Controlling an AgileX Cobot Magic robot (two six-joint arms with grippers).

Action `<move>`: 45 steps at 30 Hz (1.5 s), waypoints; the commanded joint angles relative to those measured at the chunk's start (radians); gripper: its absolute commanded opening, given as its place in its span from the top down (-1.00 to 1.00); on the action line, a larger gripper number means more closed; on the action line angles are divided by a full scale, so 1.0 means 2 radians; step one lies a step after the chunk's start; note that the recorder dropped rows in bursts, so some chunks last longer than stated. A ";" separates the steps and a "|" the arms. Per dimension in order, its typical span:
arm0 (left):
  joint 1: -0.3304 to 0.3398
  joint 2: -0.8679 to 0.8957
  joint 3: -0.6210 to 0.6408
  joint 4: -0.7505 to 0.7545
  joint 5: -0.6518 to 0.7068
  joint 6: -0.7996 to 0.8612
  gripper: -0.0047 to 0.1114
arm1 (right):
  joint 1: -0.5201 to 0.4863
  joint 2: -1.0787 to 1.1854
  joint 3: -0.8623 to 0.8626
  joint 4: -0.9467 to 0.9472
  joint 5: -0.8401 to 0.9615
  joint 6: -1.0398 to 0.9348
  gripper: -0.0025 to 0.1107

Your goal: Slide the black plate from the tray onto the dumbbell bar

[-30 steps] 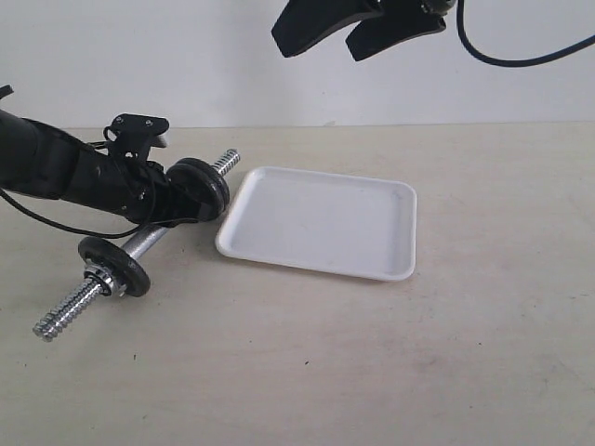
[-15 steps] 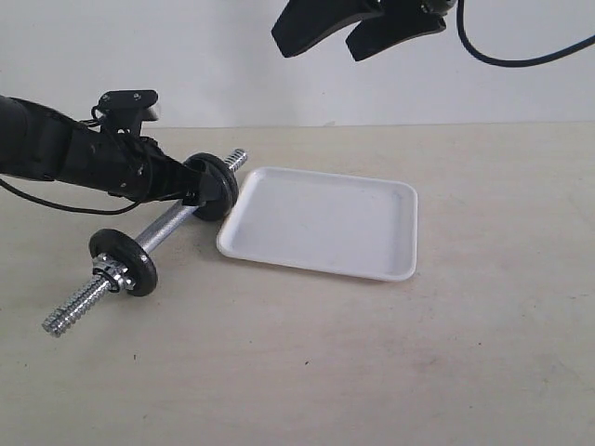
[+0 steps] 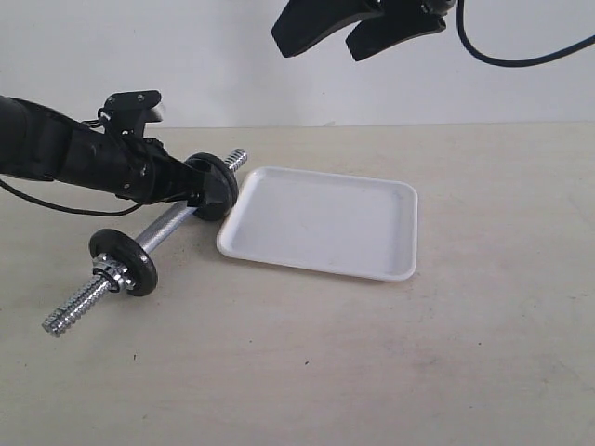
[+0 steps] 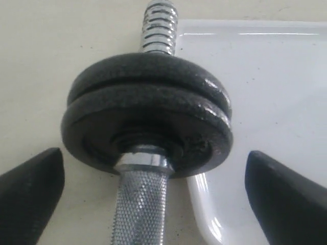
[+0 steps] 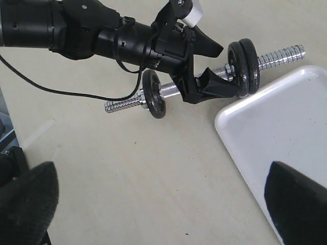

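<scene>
Seeing the dumbbell bar (image 3: 167, 221) flat on the table (image 3: 372, 353), long axis diagonal: one threaded end toward near left, the other toward far right, just beside the tray (image 3: 325, 223) at its left corner. Reads shiny chrome, knurled middle, coarse thread at both ends. Counting the black plate (image 4: 148, 122) on the bar at the tray end, one of two stacked there; also a third disc (image 3: 123, 263) with a chrome nut near the other end. Finding left gripper (image 4: 153, 163) spread wide either side of the stacked pair, no contact. Finding right gripper (image 3: 321, 46) wide too, high above the tray, holding nothing. Versus a second ago: left jaws let go of the knurled middle, bar shifted slightly toward the tray.
</scene>
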 commanded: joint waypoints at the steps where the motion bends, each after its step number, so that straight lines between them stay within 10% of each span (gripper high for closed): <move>1: 0.000 -0.003 -0.002 0.002 0.006 -0.006 -0.61 | -0.001 -0.005 -0.001 0.001 0.001 -0.002 -0.90; 27: 0.000 -0.155 -0.002 0.062 0.007 -0.012 -0.61 | -0.001 -0.019 -0.001 -0.002 0.001 0.000 -0.90; 45: 0.000 -0.294 -0.002 0.392 0.084 -0.322 -0.61 | -0.001 -0.107 -0.001 -0.059 0.001 0.089 -0.90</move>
